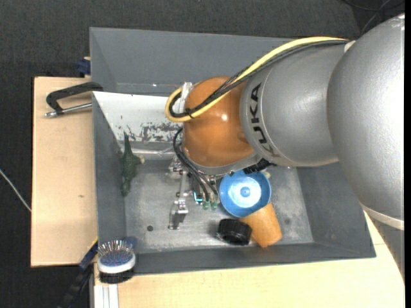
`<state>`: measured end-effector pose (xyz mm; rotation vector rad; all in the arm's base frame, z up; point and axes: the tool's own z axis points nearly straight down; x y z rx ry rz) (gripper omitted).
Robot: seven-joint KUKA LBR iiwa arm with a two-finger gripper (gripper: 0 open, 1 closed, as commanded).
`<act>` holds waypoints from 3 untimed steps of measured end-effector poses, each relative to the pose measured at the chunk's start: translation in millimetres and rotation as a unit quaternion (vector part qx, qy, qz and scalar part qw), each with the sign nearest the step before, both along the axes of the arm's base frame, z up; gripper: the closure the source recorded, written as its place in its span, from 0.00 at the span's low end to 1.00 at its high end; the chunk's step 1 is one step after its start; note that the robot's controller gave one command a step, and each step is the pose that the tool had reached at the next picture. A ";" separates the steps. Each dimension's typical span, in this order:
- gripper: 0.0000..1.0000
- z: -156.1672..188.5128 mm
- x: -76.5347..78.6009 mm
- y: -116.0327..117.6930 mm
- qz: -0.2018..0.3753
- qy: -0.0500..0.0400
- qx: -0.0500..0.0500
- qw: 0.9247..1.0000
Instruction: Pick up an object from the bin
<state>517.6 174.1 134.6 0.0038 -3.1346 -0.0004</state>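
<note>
Metal bin [192, 56]: blue disc [244, 195], orange cyl. [267, 227]

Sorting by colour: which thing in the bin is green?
The slim toy figure against the left wall; the blue disc, orange cylinder and black cap lie together farther right.

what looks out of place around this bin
A round brush sits outside the bin, on the rim at its lower-left corner, while the other loose things lie down inside on the floor.
</note>
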 end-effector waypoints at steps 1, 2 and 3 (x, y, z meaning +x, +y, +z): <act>0.00 3.2 -18.7 -85.5 0.103 -0.003 -0.001 0.995; 0.00 -43.6 -8.7 -155.1 0.214 -0.003 0.000 0.977; 0.00 -39.4 53.1 -218.0 0.227 -0.009 -0.002 0.974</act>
